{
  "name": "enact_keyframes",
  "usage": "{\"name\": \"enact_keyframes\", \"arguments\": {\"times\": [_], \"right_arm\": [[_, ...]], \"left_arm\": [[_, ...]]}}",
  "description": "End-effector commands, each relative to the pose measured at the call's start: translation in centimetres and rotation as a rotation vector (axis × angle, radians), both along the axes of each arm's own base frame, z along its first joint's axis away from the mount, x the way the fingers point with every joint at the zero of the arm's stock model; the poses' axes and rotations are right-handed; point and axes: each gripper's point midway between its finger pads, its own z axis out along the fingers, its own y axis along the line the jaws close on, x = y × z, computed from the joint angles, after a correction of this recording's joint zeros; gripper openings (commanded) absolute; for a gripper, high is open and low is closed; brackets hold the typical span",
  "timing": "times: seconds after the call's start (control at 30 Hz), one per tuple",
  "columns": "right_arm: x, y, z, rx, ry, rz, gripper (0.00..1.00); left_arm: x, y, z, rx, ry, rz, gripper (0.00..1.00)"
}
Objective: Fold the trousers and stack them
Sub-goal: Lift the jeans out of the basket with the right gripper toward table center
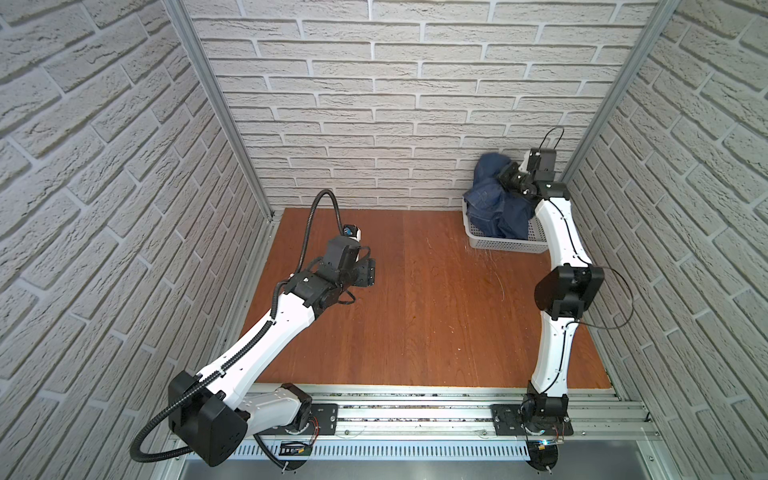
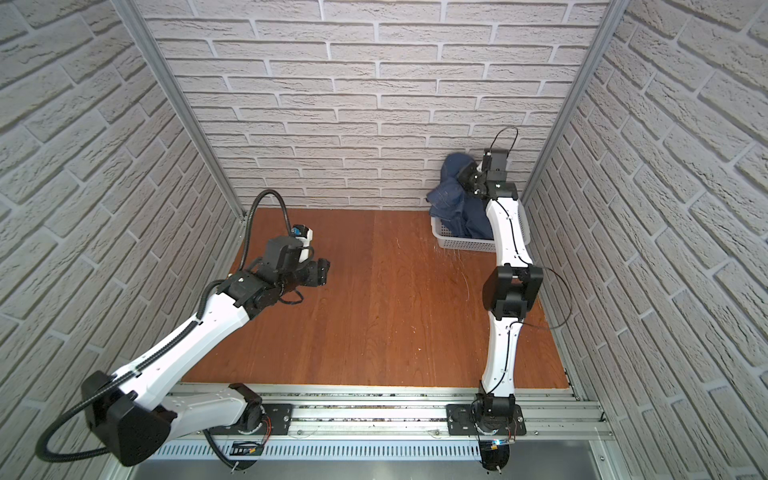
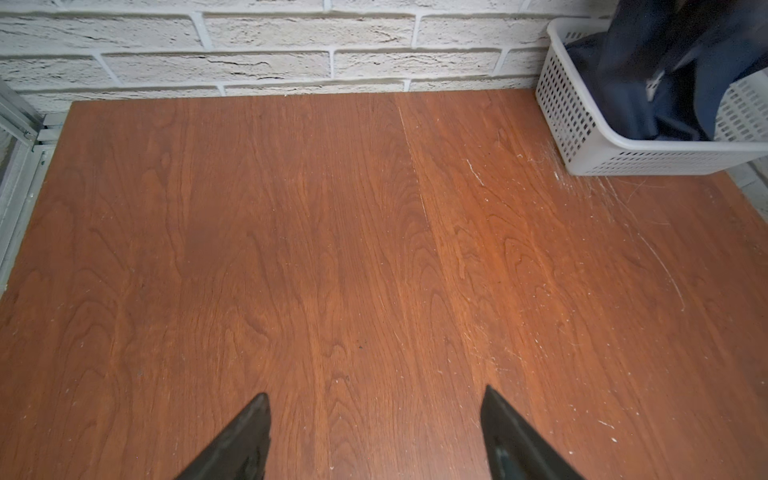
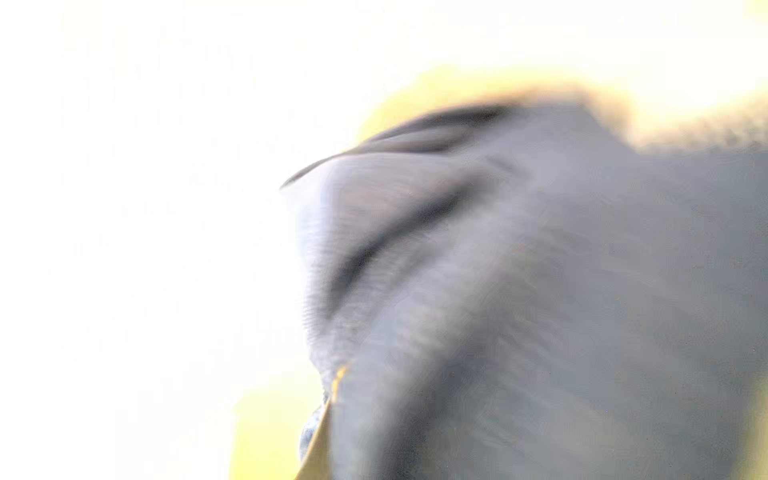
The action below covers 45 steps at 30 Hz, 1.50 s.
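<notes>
desk (image 1: 415, 311): wood-grain board, reddish brown, smooth with a soft sheen; fine pale scratches at far right by the basket.
trousers (image 1: 490, 203): dark blue denim cloth, matt, creased; weave blurred in the right wrist view.
basket (image 1: 498, 245): white plastic, perforated walls, smooth rim.
walls (image 1: 374, 104): off-white brick relief, rough and matt.
corner post (image 1: 221, 104): bare grey metal, dull.
near rail (image 1: 415, 409): ribbed silver metal, slight shine.
left arm (image 1: 266, 345) and right arm (image 1: 557, 232): glossy white plastic shells, matt black joints.
hose (image 1: 327, 192): black ribbed plastic, matt.
left tool (image 3: 376, 390): matt black, plastic-looking.
</notes>
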Motion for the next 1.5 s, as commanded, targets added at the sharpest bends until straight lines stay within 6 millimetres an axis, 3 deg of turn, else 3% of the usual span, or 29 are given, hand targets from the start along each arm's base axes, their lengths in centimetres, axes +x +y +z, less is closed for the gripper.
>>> {"name": "enact_keyframes", "arguments": {"times": [0.0, 0.1, 0.2, 0.43, 0.53, 0.63, 0.83, 0.97, 1.07, 1.17, 1.27, 1.33, 1.47], "right_arm": [[-7.4, 4.7, 16.3, -0.086, -0.417, 0.153, 0.05], [-11.8, 8.2, 20.7, -0.098, -0.517, 0.255, 0.06], [-15.7, 12.1, 23.1, -0.109, -0.578, 0.384, 0.06], [-22.3, 20.2, 24.9, -0.078, -0.655, 0.711, 0.06], [-24.8, 22.7, 26.0, -0.077, -0.720, 0.820, 0.06], [-27.1, 23.8, 28.6, -0.043, -0.840, 0.883, 0.06], [-31.1, 23.4, 34.2, 0.023, -1.108, 0.876, 0.06], [-32.6, 24.7, 34.8, 0.047, -1.150, 0.909, 0.06], [-31.4, 26.3, 32.9, 0.057, -1.060, 0.953, 0.06], [-28.2, 29.0, 28.1, 0.068, -0.863, 1.016, 0.06], [-25.4, 32.2, 20.8, 0.022, -0.632, 1.067, 0.06], [-23.6, 33.4, 14.6, -0.054, -0.462, 1.056, 0.06], [-21.6, 33.2, 3.8, -0.139, -0.193, 0.997, 0.08]], "left_arm": [[-0.9, 0.6, 1.1, -0.047, -0.048, 0.033, 0.76], [-2.0, 1.7, 1.6, -0.069, -0.071, 0.059, 0.75], [-3.1, 2.8, 2.2, -0.085, -0.098, 0.085, 0.74], [-5.3, 5.5, 3.6, -0.098, -0.161, 0.145, 0.73], [-6.0, 6.4, 4.1, -0.109, -0.193, 0.170, 0.73], [-6.4, 7.0, 4.4, -0.124, -0.218, 0.187, 0.74], [-6.1, 6.6, 4.0, -0.146, -0.240, 0.179, 0.78], [-5.8, 6.4, 3.8, -0.146, -0.251, 0.170, 0.80], [-5.7, 6.3, 3.5, -0.144, -0.256, 0.169, 0.81], [-5.6, 6.4, 3.3, -0.140, -0.254, 0.173, 0.82], [-6.1, 6.8, 3.4, -0.146, -0.266, 0.180, 0.84], [-6.3, 7.1, 3.2, -0.142, -0.266, 0.191, 0.85], [-6.7, 8.0, 3.4, -0.127, -0.277, 0.216, 0.86]]}}
